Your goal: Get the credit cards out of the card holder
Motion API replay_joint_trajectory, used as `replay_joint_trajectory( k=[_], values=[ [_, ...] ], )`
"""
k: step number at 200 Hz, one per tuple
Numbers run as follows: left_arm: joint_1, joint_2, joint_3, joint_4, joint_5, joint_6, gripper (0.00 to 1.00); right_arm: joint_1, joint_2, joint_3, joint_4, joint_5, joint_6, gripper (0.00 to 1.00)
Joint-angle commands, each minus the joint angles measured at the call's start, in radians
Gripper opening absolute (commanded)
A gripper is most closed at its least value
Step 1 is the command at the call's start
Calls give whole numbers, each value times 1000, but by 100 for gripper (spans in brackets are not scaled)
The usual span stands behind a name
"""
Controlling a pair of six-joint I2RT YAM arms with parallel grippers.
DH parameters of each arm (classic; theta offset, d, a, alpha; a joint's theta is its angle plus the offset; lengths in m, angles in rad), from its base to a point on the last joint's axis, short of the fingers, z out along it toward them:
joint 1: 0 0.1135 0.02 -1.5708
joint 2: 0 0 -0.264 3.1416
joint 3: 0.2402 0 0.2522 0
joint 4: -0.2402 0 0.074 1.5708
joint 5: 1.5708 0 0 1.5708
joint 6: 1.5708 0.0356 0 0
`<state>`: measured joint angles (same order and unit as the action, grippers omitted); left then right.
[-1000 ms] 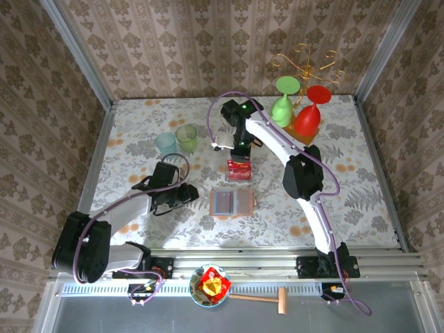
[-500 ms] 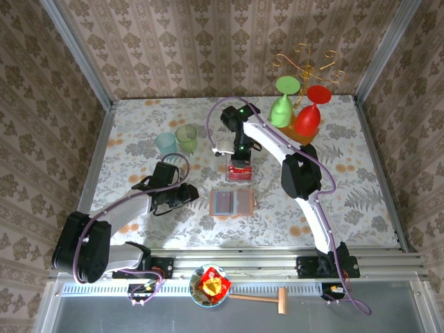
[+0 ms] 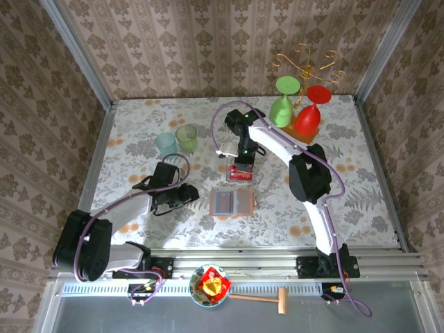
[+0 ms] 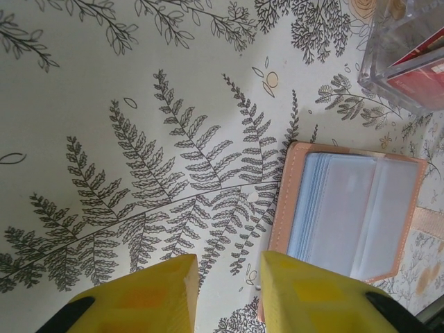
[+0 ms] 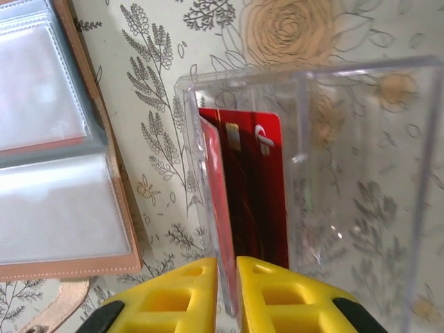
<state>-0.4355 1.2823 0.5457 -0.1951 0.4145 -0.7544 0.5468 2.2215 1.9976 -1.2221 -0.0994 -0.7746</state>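
Straddling one credit card (image 5: 216, 208) edgewise, the right end effector (image 5: 227, 267) shows an unclear grip; the left end effector (image 4: 229, 277) hangs released.

right arm stretched out, left arm folded at the elbow, wrists low
left gripper (image 3: 187, 195) (image 4: 227, 267) fingers parted; right gripper (image 3: 241, 167) (image 5: 227, 267) pointing down, fingers a slit apart

Overhead view looking down, both wrist views close, sharing card holder (image 4: 350, 208)

Card holder (image 5: 126, 229) with matt salmon leather-like cover, glossy clear plastic sleeves inside, cards (image 5: 253, 187) of glossy red plastic, box (image 5: 361, 173) of smooth transparent plastic with bright reflections, table (image 4: 139, 104) in matt fern and flower print, stand (image 3: 305, 59) of shiny gold wire, goblets (image 3: 283, 107) glossy and translucent.
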Motion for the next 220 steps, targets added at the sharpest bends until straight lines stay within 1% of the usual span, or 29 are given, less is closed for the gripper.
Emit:
replay_joint_trajectory(
  k=[1,40,81,101,131,156,158,161,183,220],
  values=[
    [11,13,24,6,21,16,30,-4,-90,-59,69,64,51,17],
    [7,22,29,26,32,9,30,14,-211,-215,189,73,158,18],
    [-8,31,36,39,35,6,30,43,-311,-366,282,56,290,18],
    [-14,37,33,54,37,0,31,62,-349,-432,333,56,387,18],
    [-14,53,30,92,45,-12,32,94,-408,-543,440,41,573,20],
    [-14,80,35,121,57,-23,32,130,-447,-632,557,50,780,21],
    [-38,81,37,123,58,-22,32,133,-449,-639,561,51,797,21],
    [-45,85,39,123,60,-22,32,138,-454,-648,576,54,823,21],
    [-61,96,50,124,64,-22,32,162,-491,-721,656,37,1002,22],
    [-84,104,42,135,67,-29,32,182,-581,-873,811,11,1269,19]
  ],
)
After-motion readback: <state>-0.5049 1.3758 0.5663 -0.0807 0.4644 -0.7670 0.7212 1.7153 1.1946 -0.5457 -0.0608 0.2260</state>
